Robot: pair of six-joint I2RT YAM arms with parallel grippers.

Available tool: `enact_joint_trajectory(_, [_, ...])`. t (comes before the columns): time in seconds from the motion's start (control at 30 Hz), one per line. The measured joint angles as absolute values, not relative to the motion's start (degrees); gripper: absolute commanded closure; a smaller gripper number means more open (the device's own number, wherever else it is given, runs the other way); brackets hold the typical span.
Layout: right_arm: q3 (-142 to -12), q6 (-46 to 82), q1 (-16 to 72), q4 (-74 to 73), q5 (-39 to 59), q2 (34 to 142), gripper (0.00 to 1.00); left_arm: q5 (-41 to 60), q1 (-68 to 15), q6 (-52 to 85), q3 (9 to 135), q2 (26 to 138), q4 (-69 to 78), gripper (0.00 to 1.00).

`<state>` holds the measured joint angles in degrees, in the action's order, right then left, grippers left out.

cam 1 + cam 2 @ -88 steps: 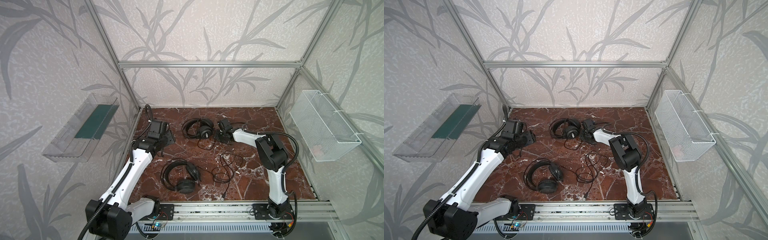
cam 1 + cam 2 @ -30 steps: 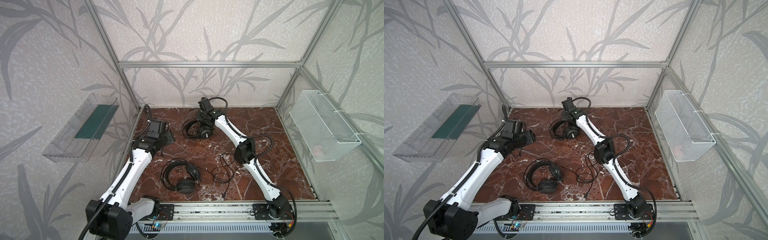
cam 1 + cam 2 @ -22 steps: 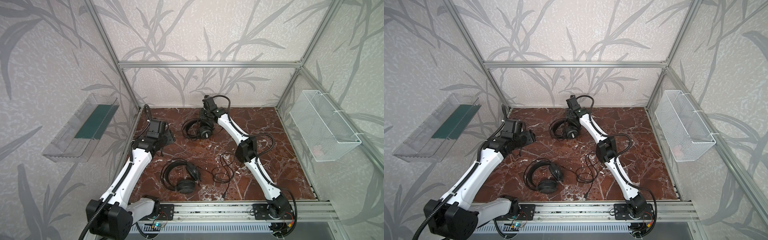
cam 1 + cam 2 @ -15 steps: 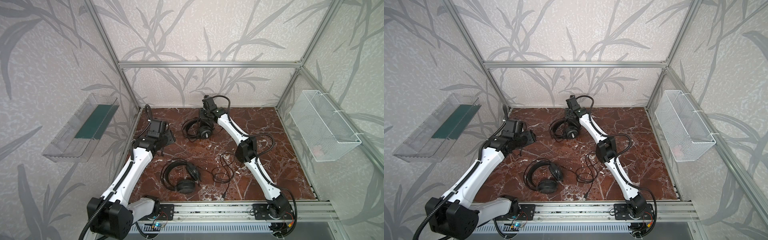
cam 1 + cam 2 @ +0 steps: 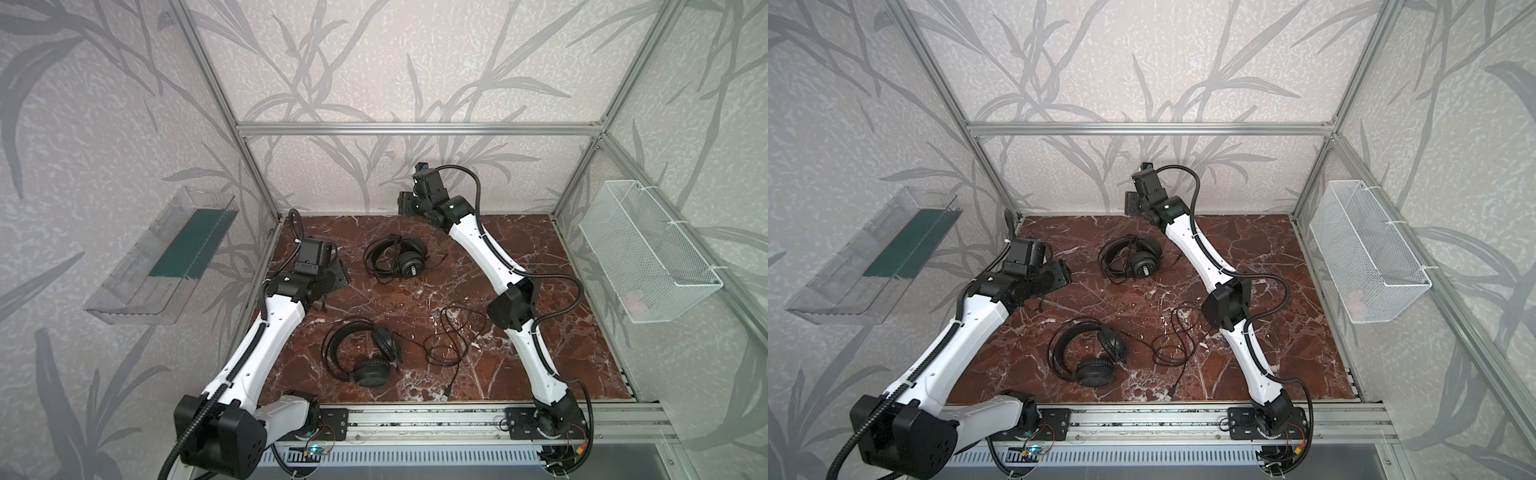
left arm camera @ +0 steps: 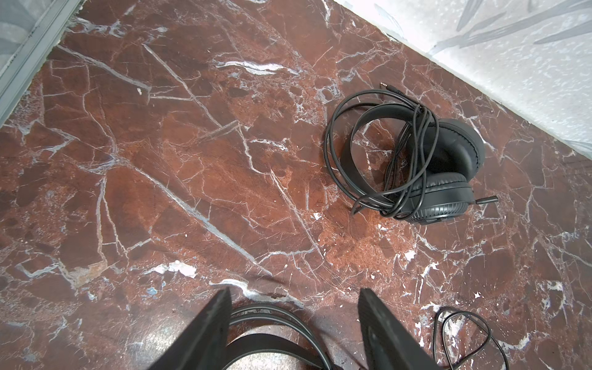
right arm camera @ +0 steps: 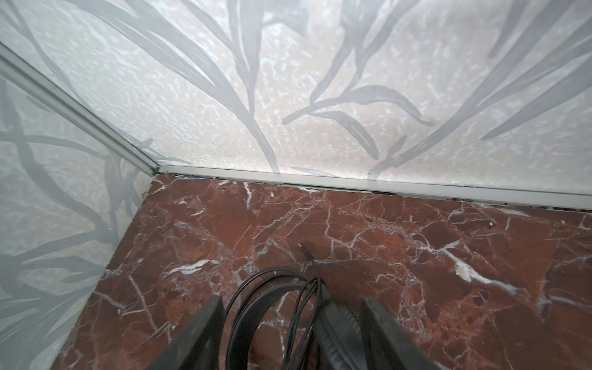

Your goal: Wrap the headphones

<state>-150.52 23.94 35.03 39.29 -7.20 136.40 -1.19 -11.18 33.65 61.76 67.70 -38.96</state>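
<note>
Where the far headphones [image 5: 395, 262] lie: on the red marble floor [image 5: 519, 232], near the back wall [image 5: 332, 174]. Both top views show them [image 5: 1131, 259].
Far headphones' cord: it is looped loosely over the band and the two round cups, as the left wrist view shows [image 6: 442, 169].
Plug [image 6: 382, 85]: it rests on the floor at the end of that cord, on the side toward the back wall.
Near headphones [image 5: 365, 357]: they lie flat on the floor, well away from the back wall, with one round cup facing up [image 5: 1088, 353].
Loose cable [image 5: 449, 340]: it runs from the near headphones in a messy curl on the floor, also well away from the back wall.
Right gripper [image 7: 291, 299]: it hangs up in the air, close in front of the back wall. Its jaws are spread wide with nothing pinched. The band of the far headphones [image 7: 272, 320] shows on the floor below, past its fingers.
Left gripper [image 6: 293, 293]: it hangs above the floor, about as far from the back wall as the far headphones. Its jaws are spread apart and hold nothing. In both top views it is clear of both headsets [image 5: 332, 278].
</note>
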Motion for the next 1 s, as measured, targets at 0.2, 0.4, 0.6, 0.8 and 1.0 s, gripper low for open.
enact_joint_trajectory(0.2, [-126.0, 23.7, 37.6, 33.8, -4.6, 120.6, 0.28, -0.4, -11.2, 33.7, 61.8, 67.7, -38.9, 0.35])
enact_joint_trajectory(0.4, [-97.3, 24.6, 39.2, 23.9, -1.9, 108.0, 0.24, 0.7, -11.2, 34.3, 61.8, 67.7, -39.0, 0.35])
enact_joint_trajectory(0.6, [-73.5, 24.6, 41.6, 15.3, -0.8, 92.0, 0.14, 3.4, -11.1, 36.8, 60.3, 67.5, -40.4, 0.34])
enact_joint_trajectory(0.8, [-55.6, 23.7, 44.3, 9.1, 1.1, 75.6, 0.08, 4.3, -10.2, 40.4, 53.9, 62.3, -48.5, 0.33])
enact_joint_trajectory(1.0, [-44.3, 22.2, 44.3, 7.6, 1.2, 67.2, 0.03, 5.8, -9.6, 43.8, 47.7, 52.9, -55.4, 0.33])
